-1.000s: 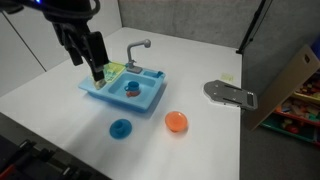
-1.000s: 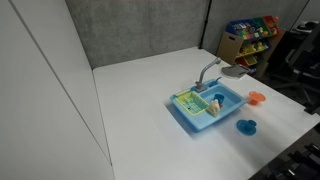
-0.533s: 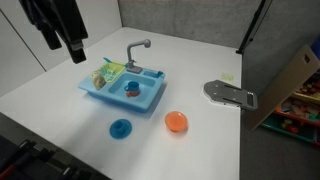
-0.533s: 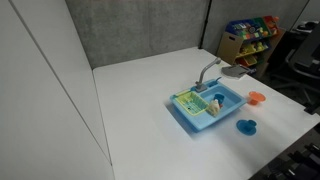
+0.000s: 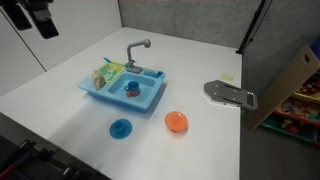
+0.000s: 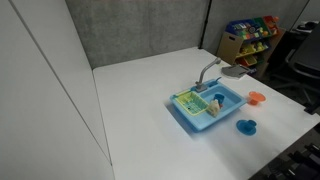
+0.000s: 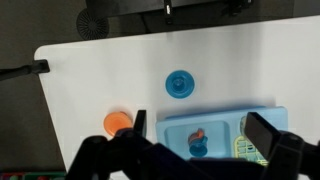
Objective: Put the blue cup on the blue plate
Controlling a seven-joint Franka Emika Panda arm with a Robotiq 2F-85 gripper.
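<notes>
Shows a tiny blue cup (image 5: 131, 68), apparently in the sink's (image 5: 150, 100) basin, probably light, stiff, slippery plastic best pinched across its rim, with end effector (image 7: 200, 128) spread apart, empty, well above the counter (image 5: 60, 100).

An exterior view looks down across the white table (image 5: 200, 70) from above one corner, fairly near, with the toy sink (image 5: 125, 90) mid-frame and the blue plate (image 5: 120, 128) and orange plate (image 5: 176, 122) on the near side; an exterior view stands farther back and higher, facing a grey wall, with the sink (image 6: 208, 106) small at right. The wrist view looks straight down from high above; all three share the sink (image 7: 222, 135) and both plates.
</notes>
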